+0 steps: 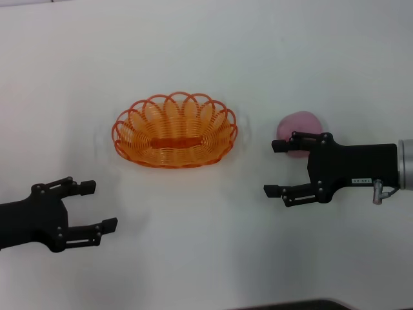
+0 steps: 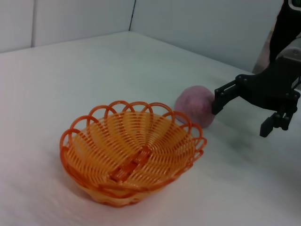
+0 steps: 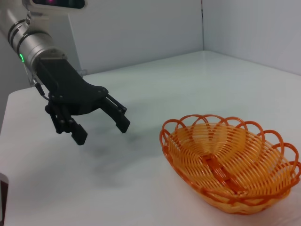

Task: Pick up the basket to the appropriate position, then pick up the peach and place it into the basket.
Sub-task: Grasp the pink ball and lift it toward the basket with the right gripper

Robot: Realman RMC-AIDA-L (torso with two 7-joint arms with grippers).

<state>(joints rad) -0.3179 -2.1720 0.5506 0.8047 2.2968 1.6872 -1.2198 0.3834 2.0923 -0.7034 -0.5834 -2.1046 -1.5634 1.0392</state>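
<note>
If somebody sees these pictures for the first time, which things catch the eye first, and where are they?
The orange basket stands out first, empty, in the middle of the white table. Next comes the pink peach to the basket's right, with the open right tool close beside it, its upper finger overlapping the fruit in the head view. The open left tool hangs nearer the robot, left of the basket.

Peach (image 1: 301, 129): near side masked by the right gripper's (image 1: 276, 168) upper finger in the head view.
Basket (image 3: 230, 165): far rim clipped by the frame edge in the right wrist view.
</note>
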